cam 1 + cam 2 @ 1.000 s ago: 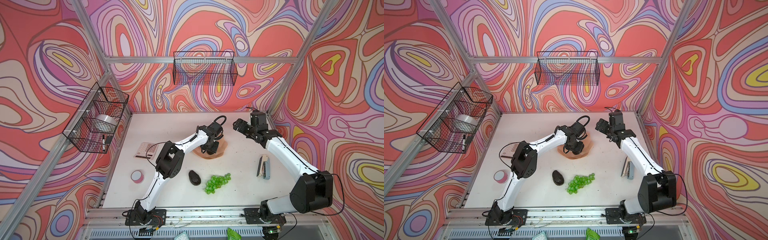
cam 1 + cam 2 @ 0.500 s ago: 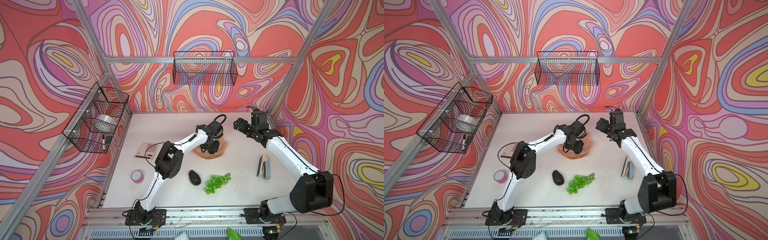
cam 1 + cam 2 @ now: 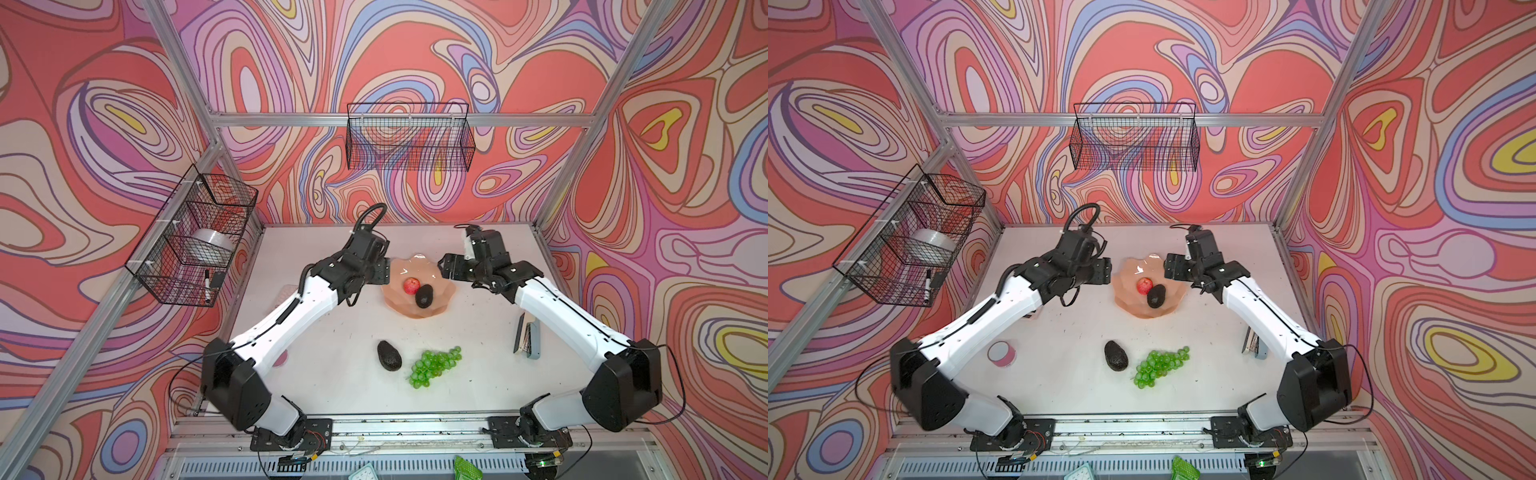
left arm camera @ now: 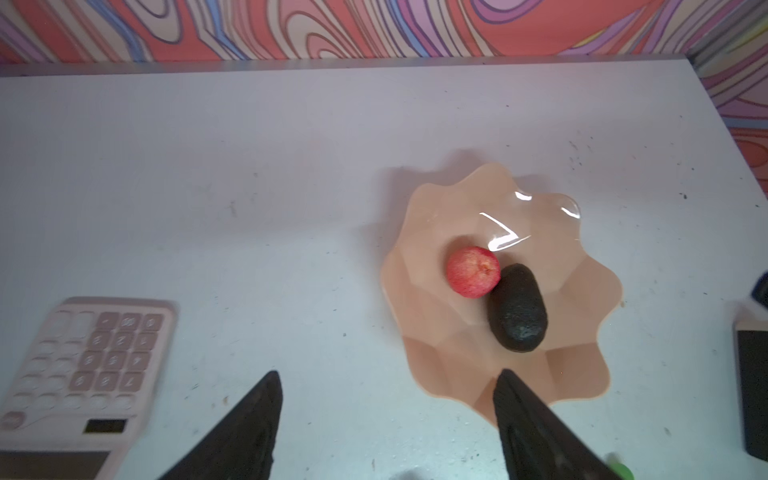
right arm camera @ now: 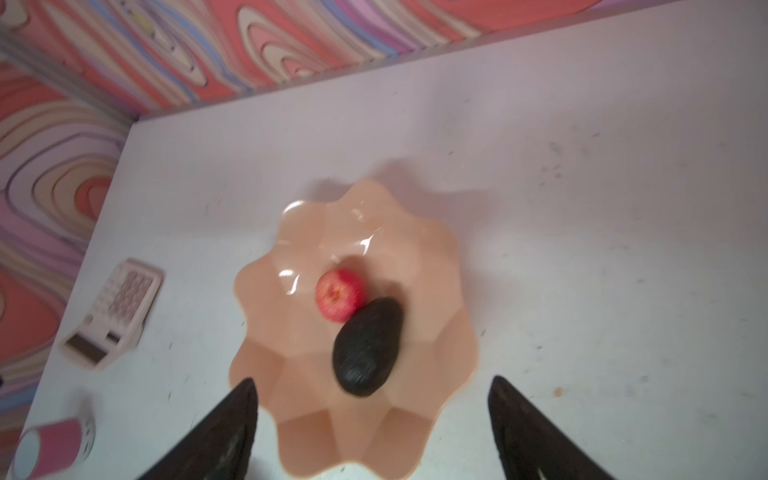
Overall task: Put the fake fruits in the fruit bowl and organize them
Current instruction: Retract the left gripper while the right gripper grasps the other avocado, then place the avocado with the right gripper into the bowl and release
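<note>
Left gripper [image 4: 386,374]: fingers spread wide, holding nothing, just beside bowl [image 3: 397,301]. Right gripper [image 5: 372,379]: fingers wide apart too, empty, by the opposite rim. Apple [image 3: 411,285] and avocado [image 3: 424,296] touch inside bowl. Second avocado [image 3: 389,355] and grapes [image 3: 434,365] lie side by side on table [image 3: 332,374].

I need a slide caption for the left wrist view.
Left gripper open; apple and avocado lie touching in the peach bowl, calculator nearby.

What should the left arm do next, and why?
Probably swing the open, empty left gripper away to the left, so the right one can go down to the loose avocado on the table. The bowl already holds the apple and the other avocado; only the loose one and the grapes lie outside.
</note>
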You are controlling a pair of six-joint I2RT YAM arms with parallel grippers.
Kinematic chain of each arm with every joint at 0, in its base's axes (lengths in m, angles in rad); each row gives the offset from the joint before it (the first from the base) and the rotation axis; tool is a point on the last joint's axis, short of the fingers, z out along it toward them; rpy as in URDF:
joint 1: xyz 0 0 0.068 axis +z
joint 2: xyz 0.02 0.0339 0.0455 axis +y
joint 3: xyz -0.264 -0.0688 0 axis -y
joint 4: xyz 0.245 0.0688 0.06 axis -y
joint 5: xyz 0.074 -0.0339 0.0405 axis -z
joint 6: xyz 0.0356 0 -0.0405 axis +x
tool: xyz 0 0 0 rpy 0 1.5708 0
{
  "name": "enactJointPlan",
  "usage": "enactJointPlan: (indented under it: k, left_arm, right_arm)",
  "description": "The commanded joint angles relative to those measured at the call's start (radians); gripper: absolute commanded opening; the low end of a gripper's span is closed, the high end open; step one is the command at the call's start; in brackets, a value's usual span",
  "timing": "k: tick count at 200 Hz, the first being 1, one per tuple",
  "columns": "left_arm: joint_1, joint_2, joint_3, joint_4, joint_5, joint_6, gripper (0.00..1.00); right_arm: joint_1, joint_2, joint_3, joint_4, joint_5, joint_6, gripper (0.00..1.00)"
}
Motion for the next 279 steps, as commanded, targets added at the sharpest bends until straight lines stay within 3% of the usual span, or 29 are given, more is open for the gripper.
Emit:
enactJointPlan:
  k: [1,25,68,143,199,230,279]
  left_arm:
    - [0.036,-0.122,-0.128,0.134,-0.154,0.046,0.88]
    - [0.126,-0.235,-0.227,0.118,-0.159,0.019,0.92]
    - [0.248,-0.32,-0.306,0.059,-0.15,-0.043,0.97]
    - [0.321,-0.361,-0.349,0.029,-0.114,-0.064,0.98]
    - [0.334,-0.396,-0.372,0.006,-0.129,-0.05,0.98]
    - [0.337,-0.412,-0.387,-0.002,-0.135,-0.051,0.98]
    - [0.339,-0.408,-0.393,0.002,-0.132,-0.053,0.98]
  right_arm:
    - [0.137,0.02,-0.01,-0.081,0.013,-0.039,0.89]
    - [0.283,0.044,-0.023,-0.116,0.007,-0.007,0.88]
    - [0.43,0.091,-0.051,-0.126,-0.012,0.064,0.88]
    - [0.547,0.246,-0.071,-0.072,-0.019,0.173,0.87]
    - [0.566,0.386,-0.008,-0.067,0.0,0.146,0.84]
    - [0.567,0.441,0.037,-0.068,0.004,0.122,0.77]
    - [0.565,0.422,0.078,-0.1,0.028,0.11,0.52]
